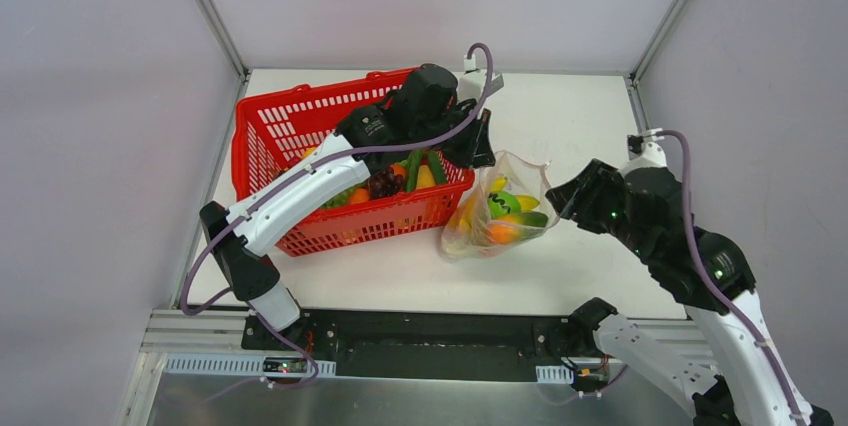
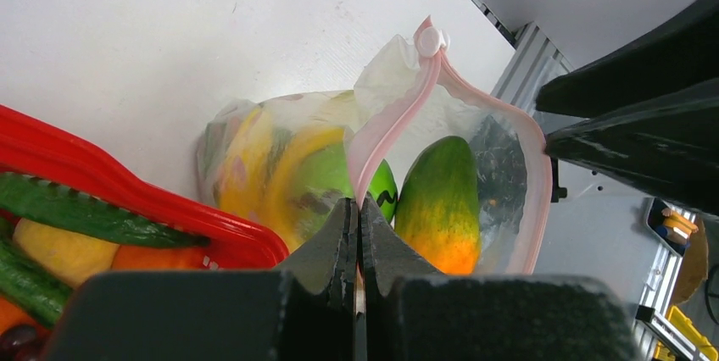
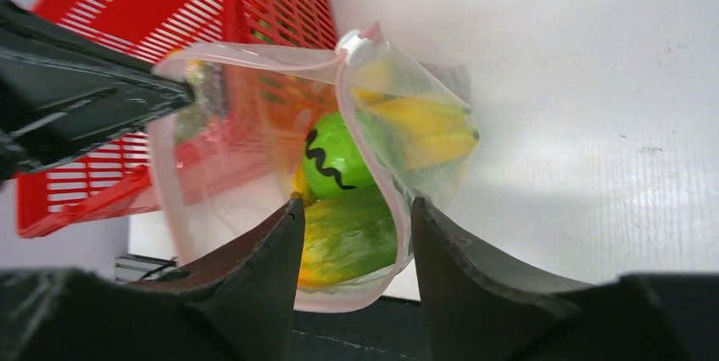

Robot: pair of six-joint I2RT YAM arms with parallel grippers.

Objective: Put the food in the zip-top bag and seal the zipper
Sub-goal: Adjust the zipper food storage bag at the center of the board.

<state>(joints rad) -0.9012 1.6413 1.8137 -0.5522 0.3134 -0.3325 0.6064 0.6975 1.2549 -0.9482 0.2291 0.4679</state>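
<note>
Left gripper (image 2: 357, 208): jaws pressed tight together, pinching the pink zipper (image 2: 359, 170) where the strip runs down into its fingertips
Right gripper (image 3: 356, 205): fingers spread well apart, straddling the bag's rim on the side across from the left gripper; the strip passes just inside one finger, and whether either finger presses on it cannot be told
Table (image 1: 590, 126): white top beneath both grippers
Basket (image 1: 262, 146): red mesh, under the left arm and behind its gripper, with its near corner just beside the bag
Zip-top bag (image 1: 500, 214): clear and crinkled, between the two grippers, bottom resting on the table, mouth raised and spread into an open loop
Food in the bag: a green-and-orange piece (image 2: 441, 200) just beyond the left fingertips, seen through the gap between the right fingers; a round green piece (image 3: 335, 158) with a black zigzag behind it; yellow bananas (image 3: 424, 136) against the bag wall farthest from the left gripper
Food in the basket: green cucumbers (image 2: 76, 213) and a yellow piece (image 2: 59, 251) beside the left gripper's fingers; purple grapes (image 1: 385, 182) under its wrist
Slider (image 2: 430, 39): small white tab at the far end of the strip, ahead of and above the left fingertips
</note>
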